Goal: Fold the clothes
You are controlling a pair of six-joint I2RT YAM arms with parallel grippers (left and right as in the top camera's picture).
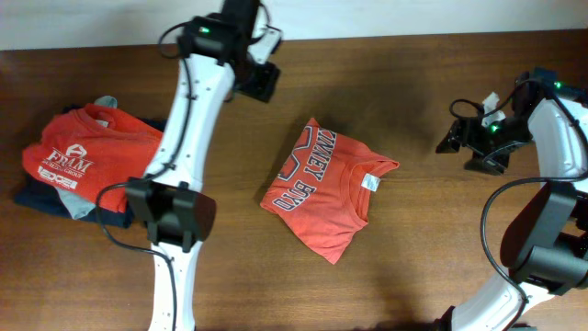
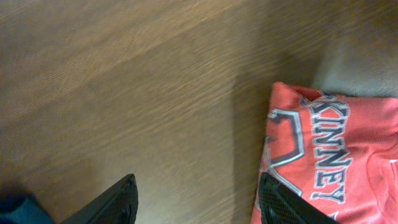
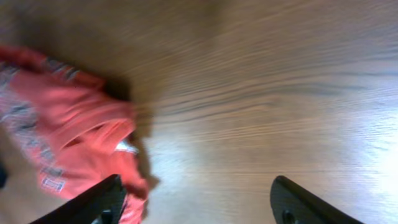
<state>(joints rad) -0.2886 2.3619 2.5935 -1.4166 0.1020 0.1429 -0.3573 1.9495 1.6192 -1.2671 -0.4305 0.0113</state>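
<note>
Shirt point(image 1: 326, 188): crumpled.
Left gripper point(image 2: 198, 196): apart, empty — near shirt's corner.
Right gripper point(image 3: 199, 193): apart, empty — well off shirt.

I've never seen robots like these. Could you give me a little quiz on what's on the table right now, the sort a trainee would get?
1. Pick one. What tops the pile of clothes at the left: A) a red tee with white print, B) a grey towel, C) a navy cap?
2. True or false: the coral T-shirt lies crumpled in the middle of the table, and no gripper holds it.
3. Fill the gap: the left gripper and the right gripper both have their jaws ____, with only bare wood between them.

Key: 1 A. 2 true. 3 open.
</note>
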